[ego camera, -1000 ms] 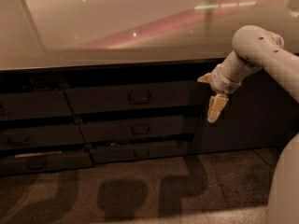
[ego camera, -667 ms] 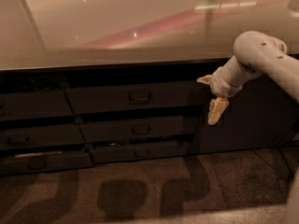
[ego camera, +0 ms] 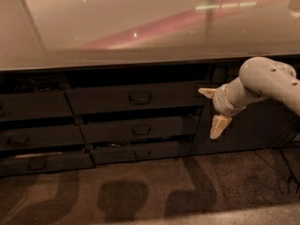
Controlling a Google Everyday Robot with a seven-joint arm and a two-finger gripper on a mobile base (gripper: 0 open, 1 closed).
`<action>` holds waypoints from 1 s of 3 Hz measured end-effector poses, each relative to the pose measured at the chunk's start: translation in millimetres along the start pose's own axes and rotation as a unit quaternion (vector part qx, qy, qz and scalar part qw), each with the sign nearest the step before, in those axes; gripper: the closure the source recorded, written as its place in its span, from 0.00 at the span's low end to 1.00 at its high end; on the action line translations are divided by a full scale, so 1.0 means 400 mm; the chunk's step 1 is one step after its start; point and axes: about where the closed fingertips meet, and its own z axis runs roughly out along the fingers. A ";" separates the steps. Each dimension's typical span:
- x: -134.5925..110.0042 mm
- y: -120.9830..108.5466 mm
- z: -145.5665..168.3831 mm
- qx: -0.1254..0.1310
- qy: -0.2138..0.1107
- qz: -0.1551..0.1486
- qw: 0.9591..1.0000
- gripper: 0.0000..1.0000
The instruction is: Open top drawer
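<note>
- Top drawer point(ego camera: 108, 99): wide dark-grey front just under the tabletop point(ego camera: 140, 27) edge, middle of the cabinet run. Small loop handle point(ego camera: 139, 97) centred on it. A dark gap shows above the front; cannot tell whether it is pulled out at all.
- Hand point(ego camera: 213, 109): off the right end of the top drawer, well right of the handle. Its two cream fingers stand spread wide, one pointing left toward the drawer's end, the other pointing down. It holds nothing.
- Arm point(ego camera: 267, 81): pale, rounded, coming in from the right edge, in front of a dark cabinet door point(ego camera: 248, 130).
- Two slimmer drawer fronts point(ego camera: 140, 130) stacked below the top drawer, each with a like handle.
- Further drawers point(ego camera: 33, 107) in a column at left.
- Tabletop is glossy and pale, with a pinkish streak reflected across it.
- Floor point(ego camera: 140, 196): dark, speckled, with blotchy shadows.
</note>
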 end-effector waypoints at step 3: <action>0.130 -0.158 0.086 -0.047 0.028 0.080 0.995 0.00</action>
